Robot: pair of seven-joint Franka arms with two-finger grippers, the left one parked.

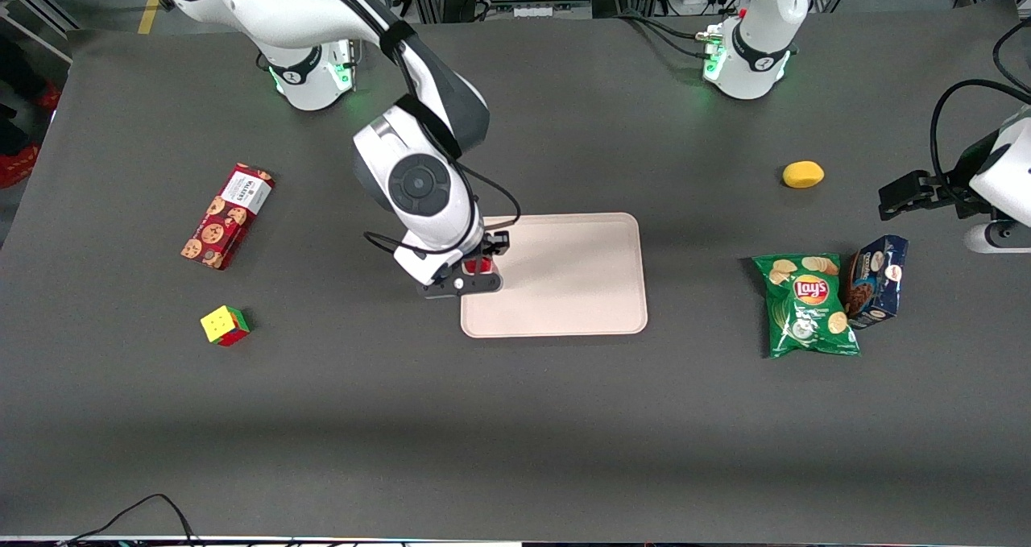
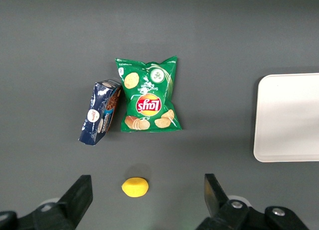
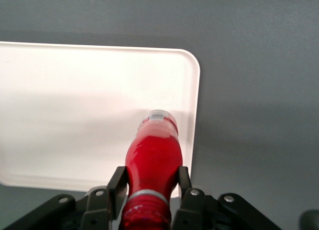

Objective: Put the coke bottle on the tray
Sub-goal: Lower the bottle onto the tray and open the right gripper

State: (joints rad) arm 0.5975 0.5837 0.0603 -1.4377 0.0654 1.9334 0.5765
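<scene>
My right gripper (image 1: 481, 271) is shut on the coke bottle (image 1: 478, 266), over the end of the tray (image 1: 564, 281) that lies toward the working arm. In the right wrist view the two fingers (image 3: 117, 187) press on the sides of the red bottle (image 3: 153, 160) just below its cap. The bottle's clear base points down at the pale tray (image 3: 75, 100), close to the middle of one end edge. I cannot tell whether the base touches the tray. The tray's end also shows in the left wrist view (image 2: 289, 115).
A red cookie box (image 1: 228, 215) and a colour cube (image 1: 225, 325) lie toward the working arm's end. A green Lay's bag (image 1: 808, 305), a blue box (image 1: 876, 279) and a yellow lemon (image 1: 803, 174) lie toward the parked arm's end.
</scene>
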